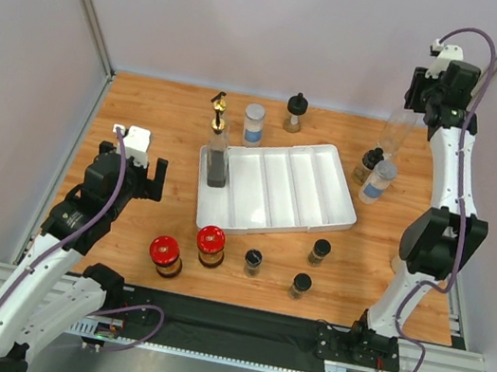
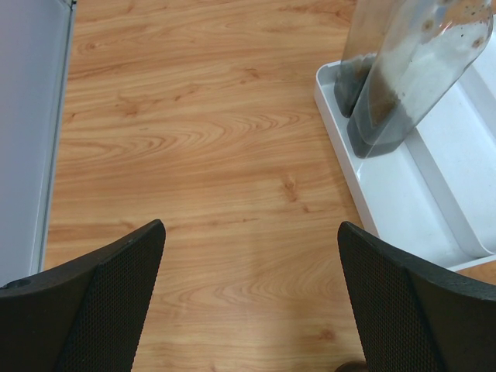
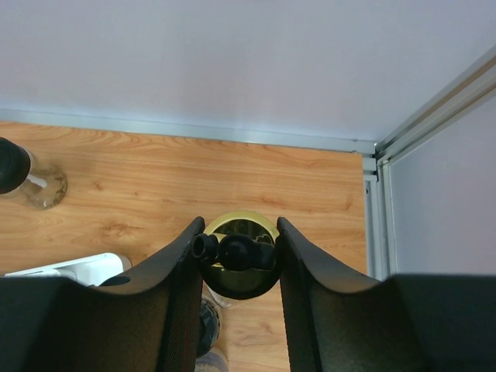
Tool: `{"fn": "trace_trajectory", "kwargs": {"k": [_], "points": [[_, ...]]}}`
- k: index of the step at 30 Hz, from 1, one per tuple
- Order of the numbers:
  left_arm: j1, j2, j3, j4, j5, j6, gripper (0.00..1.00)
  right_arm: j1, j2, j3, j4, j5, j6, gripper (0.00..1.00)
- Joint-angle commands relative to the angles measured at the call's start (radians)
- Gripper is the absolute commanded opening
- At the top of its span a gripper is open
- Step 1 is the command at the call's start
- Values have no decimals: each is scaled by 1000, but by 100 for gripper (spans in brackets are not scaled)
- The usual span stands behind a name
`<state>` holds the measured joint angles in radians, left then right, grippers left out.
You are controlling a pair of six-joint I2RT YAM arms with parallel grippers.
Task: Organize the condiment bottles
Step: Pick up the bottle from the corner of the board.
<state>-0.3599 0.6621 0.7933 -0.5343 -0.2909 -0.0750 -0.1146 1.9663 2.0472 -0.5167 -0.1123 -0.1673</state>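
Wide-set fingers of the left gripper (image 2: 249, 231) are held over bare table (image 2: 194, 155), just left of the white tray (image 2: 354, 174), where two gold-spouted bottles (image 2: 403, 85) stand in the end compartment. At the far right, a third gold-spouted bottle (image 3: 232, 252) (spout uppermost) is clamped by the right gripper (image 3: 239, 232), high above the table.

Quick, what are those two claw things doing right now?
Left end effector: open, empty.
Right end effector: closed on a gold-spouted bottle.
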Motion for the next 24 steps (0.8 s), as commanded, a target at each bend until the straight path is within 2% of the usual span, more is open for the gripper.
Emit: {"fn": "trace_trajectory", "kwargs": {"k": [1, 24], "points": [[-4, -10, -3, 23, -7, 15, 100, -3, -113, 41, 159, 23, -29, 0], [-4, -2, -3, 22, -25, 21, 100, 41, -47, 206, 187, -95, 75, 0]]}}
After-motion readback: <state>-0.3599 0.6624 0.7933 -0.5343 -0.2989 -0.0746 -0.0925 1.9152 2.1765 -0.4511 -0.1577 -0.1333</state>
